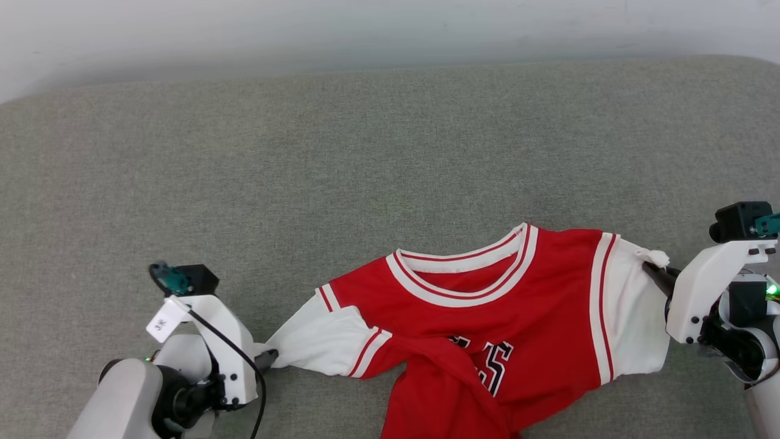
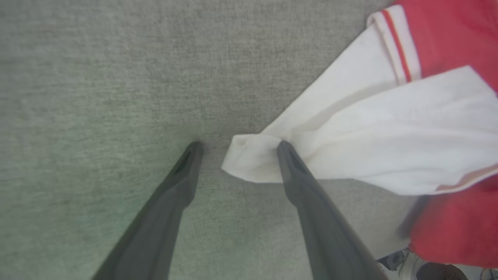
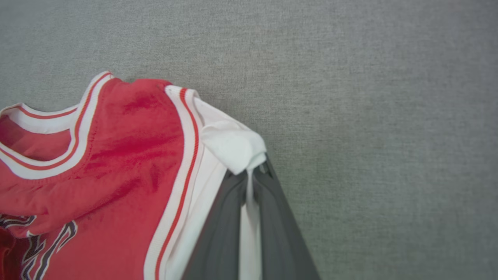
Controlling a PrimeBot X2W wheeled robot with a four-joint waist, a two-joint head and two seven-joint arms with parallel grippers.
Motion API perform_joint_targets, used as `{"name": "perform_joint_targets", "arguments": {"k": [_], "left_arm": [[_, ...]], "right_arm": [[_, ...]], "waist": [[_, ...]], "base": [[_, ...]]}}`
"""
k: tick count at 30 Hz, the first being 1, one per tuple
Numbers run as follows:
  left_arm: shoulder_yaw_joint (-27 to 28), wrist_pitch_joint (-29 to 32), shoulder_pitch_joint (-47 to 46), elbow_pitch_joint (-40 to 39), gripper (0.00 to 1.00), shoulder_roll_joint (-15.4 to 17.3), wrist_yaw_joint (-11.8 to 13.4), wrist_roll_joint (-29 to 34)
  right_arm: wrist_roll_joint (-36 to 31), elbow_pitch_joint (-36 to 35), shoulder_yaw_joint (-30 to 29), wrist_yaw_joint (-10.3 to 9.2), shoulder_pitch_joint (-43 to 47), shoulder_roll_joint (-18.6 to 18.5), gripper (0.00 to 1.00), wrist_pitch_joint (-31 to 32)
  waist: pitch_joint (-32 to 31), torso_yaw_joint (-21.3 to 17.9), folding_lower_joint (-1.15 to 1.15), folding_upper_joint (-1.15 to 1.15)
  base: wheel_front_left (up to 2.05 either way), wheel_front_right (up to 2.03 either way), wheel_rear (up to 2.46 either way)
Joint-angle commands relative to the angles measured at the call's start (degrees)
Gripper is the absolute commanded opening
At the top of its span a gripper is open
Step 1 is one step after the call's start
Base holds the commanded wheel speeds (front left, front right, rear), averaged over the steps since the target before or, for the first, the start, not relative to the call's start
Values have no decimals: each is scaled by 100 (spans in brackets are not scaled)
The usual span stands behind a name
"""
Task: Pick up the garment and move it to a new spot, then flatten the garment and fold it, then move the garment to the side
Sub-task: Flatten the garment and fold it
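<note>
On the grey fabric counter [image 1: 365, 152], between both grippers: the garment [image 1: 487, 305], rumpled, collar pointing away from the robot. At the right sleeve [image 1: 634, 317], right gripper [image 3: 253, 171] clamped on white cloth. At the left sleeve [image 1: 311, 347] tip, left gripper [image 2: 239, 144] spread wide, one finger [image 2: 295, 175] touching the cuff, gripping nothing

The garment [image 1: 536, 305], a red jersey T-shirt with white short sleeves and red-white striped trim at collar and shoulders, is lying lettering-up on the grey fabric surface [image 1: 365, 152], its collar pointing away from the robot. Its sleeves are reaching out to either side, and its lower body is bunching and twisting over part of the black-and-white lettering.
</note>
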Motion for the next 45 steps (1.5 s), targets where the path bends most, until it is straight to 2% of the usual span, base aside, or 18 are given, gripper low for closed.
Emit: {"name": "perform_joint_targets", "arguments": {"k": [1, 3, 8, 12, 16, 17, 23, 30, 35, 45], "left_arm": [[-388, 311, 396, 323, 47, -271, -105, -70], [-559, 343, 369, 402, 0, -277, -238, -1], [-608, 14, 110, 524, 0, -234, -370, 194], [-531, -524, -221, 444, 0, -147, -443, 425], [-353, -1166, -652, 231, 0, 52, -374, 784], [-323, -1531, -1024, 110, 0, 153, -211, 1168], [-180, -2177, -2048, 139, 0, 96, 13, 1583], [-4, -3224, -3531, 1008, 0, -28, -58, 1820], [143, -3966, -4637, 1710, 0, -45, -42, 1946], [365, -5103, -6295, 2555, 0, 245, -115, 2131]], "right_arm": [[-16, -36, -25, -4, -63, 4, 0, -16], [-23, -54, -49, -4, -62, 24, 0, -9], [-52, -97, -79, -4, -37, 72, 0, -48], [-74, -147, -107, -4, -57, 87, 0, -181], [-220, -195, -117, -4, -150, 3, 0, -370], [-363, -200, -88, -4, -266, -58, 0, -512], [-687, -53, -38, -5, -794, -169, 0, -764], [-897, 247, 212, -5, -2000, -227, 0, -1093], [-962, 536, 358, -6, -3178, -298, 0, -1367], [-1148, 1254, 649, -7, -5250, -211, 0, -2108]], "waist": [[11, 7, 0, 0], [20, 18, 0, 0], [-23, 48, 0, 0], [-128, 58, 0, 0], [-282, 81, 0, 0], [-404, 98, 0, 0], [-487, 123, 0, 0], [-171, 54, 0, 0], [266, 19, 0, 0], [870, -120, 0, 0]], "base": [[0, 0, 0], [0, 0, 0], [0, 0, 0], [0, 0, 0], [0, 0, 0], [0, 0, 0], [0, 0, 0], [0, 0, 0], [0, 0, 0], [0, 0, 0]]}}
